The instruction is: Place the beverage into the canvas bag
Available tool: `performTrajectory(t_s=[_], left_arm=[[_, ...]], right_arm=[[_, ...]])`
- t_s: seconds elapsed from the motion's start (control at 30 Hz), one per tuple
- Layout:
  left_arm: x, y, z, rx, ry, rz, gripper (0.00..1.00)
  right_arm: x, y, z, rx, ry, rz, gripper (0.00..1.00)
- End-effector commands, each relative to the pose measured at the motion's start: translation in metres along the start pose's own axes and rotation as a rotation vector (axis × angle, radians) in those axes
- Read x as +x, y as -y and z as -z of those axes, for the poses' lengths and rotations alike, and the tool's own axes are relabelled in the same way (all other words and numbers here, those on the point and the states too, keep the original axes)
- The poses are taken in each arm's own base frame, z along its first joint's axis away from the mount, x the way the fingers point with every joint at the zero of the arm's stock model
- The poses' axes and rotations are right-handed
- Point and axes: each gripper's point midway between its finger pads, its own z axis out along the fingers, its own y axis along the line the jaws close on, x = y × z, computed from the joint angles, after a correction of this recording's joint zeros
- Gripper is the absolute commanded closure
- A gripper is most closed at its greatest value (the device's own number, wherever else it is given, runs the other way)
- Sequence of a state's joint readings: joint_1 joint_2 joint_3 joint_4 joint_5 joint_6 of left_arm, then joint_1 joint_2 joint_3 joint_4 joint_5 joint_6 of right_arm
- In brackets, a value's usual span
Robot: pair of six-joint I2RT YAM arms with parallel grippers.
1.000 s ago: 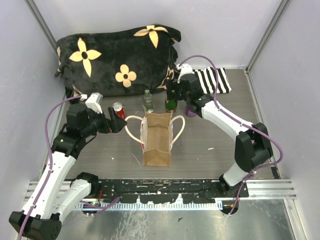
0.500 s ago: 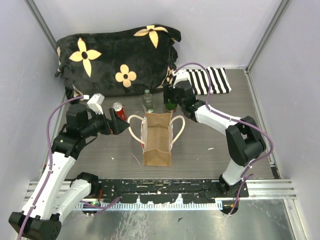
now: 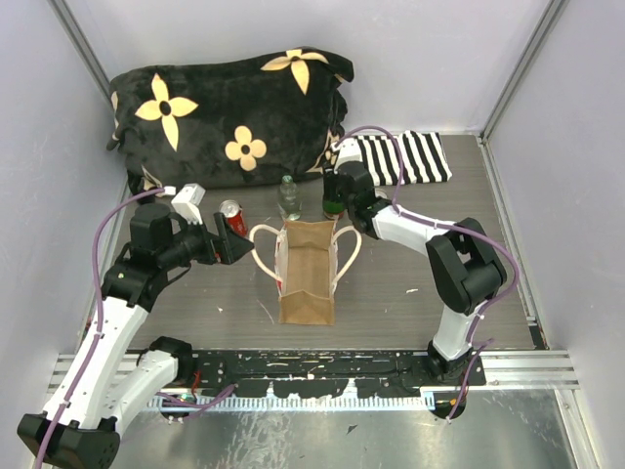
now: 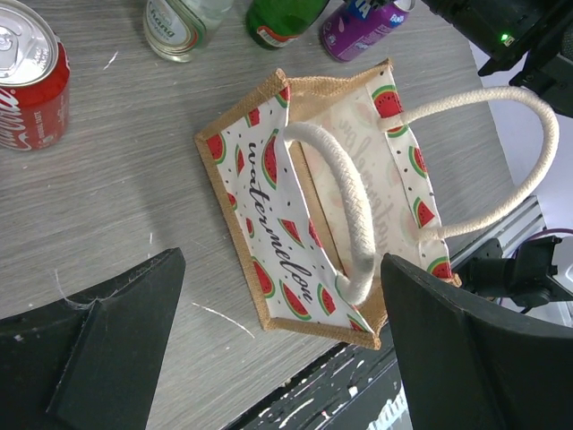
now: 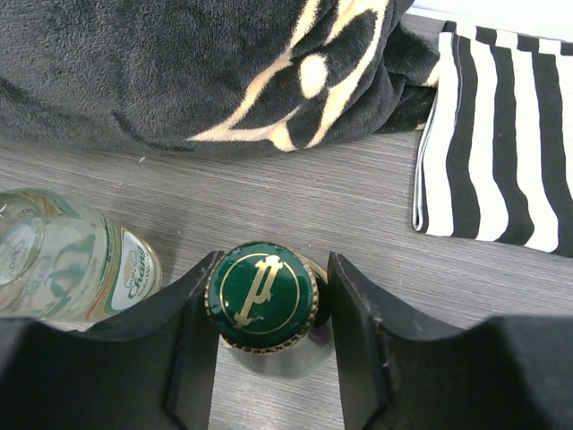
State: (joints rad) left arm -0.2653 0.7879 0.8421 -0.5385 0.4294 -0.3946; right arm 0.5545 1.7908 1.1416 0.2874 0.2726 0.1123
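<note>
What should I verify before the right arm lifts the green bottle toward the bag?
1. Centring of right gripper on green bottle cap: ok, fingers flank it.
2. Grip shut firmly on the cap: not yet, still closing.
3. Clearance from clear glass bottle: cannot tell, it stands close beside one finger.
4. canvas bag upright, mouth open: ok.
5. handles off the mouth: ok in top view, both flare outward.
6. left gripper out of the path: ok, open, left of the bag.

Left arm (image 3: 109,327), right arm (image 3: 405,227): white tubes w/ black joints. Purple cable (image 3: 97,244) loops off each. Small white box (image 3: 187,203) on left wrist. Left gripper (image 4: 282,354): 2 big black flat fingers (image 4: 98,358), dull.
</note>
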Motion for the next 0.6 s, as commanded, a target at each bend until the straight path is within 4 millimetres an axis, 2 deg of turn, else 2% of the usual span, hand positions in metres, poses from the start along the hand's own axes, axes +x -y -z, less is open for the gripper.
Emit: performTrajectory(t_s=[0.0,0.03,0.1,0.2,0.33,0.57], left_arm=[[0.005,0.001,-0.001,0.020,-0.005,0.007,0.02],[0.005,0.001,-0.001,0.019,-0.004,0.007,0.02],[0.006,0.000,-0.002,0.022,-0.006,0.010,0.02],[0.007,0.001,-0.003,0.025,-0.006,0.016,0.02],[0.008,0.000,-0.004,0.028,-0.007,0.022,0.02],[0.008,0.000,-0.005,0.032,-0.006,0.027,0.02]], right_arm=[[-0.043,-0.002,-0.001,0.018,0.120,-0.023,0.59],[-0.044,-0.002,-0.001,0.018,0.120,-0.023,0.65],[-0.046,-0.003,0.000,0.017,0.124,-0.025,0.82],[-0.053,-0.003,0.002,0.014,0.135,-0.033,0.98],[-0.065,-0.007,0.006,-0.003,0.146,-0.038,0.99],[-0.103,-0.012,0.016,-0.027,0.209,-0.054,0.99]])
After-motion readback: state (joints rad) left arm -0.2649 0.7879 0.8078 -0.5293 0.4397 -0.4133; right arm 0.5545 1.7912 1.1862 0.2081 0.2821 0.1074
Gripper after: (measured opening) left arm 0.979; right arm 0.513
